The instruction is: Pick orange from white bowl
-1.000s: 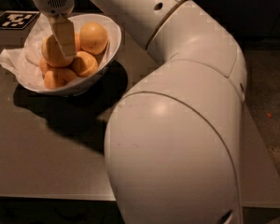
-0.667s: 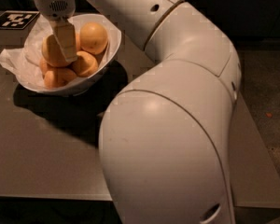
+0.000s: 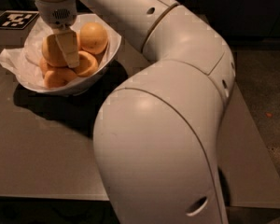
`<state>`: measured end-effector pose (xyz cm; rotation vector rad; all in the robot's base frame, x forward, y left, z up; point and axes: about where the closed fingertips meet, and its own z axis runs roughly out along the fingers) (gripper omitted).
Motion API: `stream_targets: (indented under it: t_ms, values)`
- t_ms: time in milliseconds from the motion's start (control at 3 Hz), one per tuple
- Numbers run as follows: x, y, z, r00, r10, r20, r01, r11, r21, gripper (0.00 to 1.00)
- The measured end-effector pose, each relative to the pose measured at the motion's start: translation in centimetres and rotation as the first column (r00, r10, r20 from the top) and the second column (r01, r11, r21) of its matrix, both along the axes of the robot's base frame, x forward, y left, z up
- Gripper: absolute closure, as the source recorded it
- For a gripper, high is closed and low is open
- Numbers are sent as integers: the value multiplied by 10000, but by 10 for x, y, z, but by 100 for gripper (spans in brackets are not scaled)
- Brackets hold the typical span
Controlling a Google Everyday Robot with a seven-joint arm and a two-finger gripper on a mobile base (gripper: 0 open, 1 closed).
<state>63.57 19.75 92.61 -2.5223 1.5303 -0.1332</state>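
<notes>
Quick update on our run, one cam only. Imo we're at the grasp step, not the lift yet. The gripper (image 3: 67, 55) is down inside the white bowl (image 3: 115, 45), which sits at the back left of the desk (image 3: 37, 148). Its tip lies right against the front-right side of the orange (image 3: 50, 50) we're after. That orange is on the left of the pile, resting on the lower fruits, so it's def in the bowl and not out of it. Tbh the grip isn't clenched on it yet, but we can't tell how open it is or whether it's started to close. The far half of the gripper is hidden behind the fruit, so we won't guess.

Other stuff in there:
- a second fruit (image 3: 93, 36) at the back right, just beside the gripper
- a third fruit (image 3: 86, 64) touching the gripper's right side
- a fourth fruit (image 3: 53, 78) low at the front left
- crumpled paper (image 3: 11, 62) lining the bowl and spilling over the left rim

Btw the arm (image 3: 168, 125) fills most of the view, and there's a b/w marker tag (image 3: 14, 18) on the desk behind the bowl.

Next move as we see it is to close to a firm hold, then go straight up, slow. The neighbours are packed tight against it, so any sideways drag prob rolls them or tugs the paper. Round + smooth peel means it could slip if the squeeze is off-centre. It needs to clear the rim before we carry it off.
</notes>
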Motion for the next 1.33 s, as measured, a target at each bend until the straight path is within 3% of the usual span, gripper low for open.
stream_targets:
  t_ms: [333,1000,1333]
  values:
    - [-1,-2,-6,10000,42,-29,-42,9999,-139,47]
    - [7,8,-4,9997,70,246,-75,9998,207,93]
    - [-3,-13,20,9948,-372,953,285,9955,909,100]
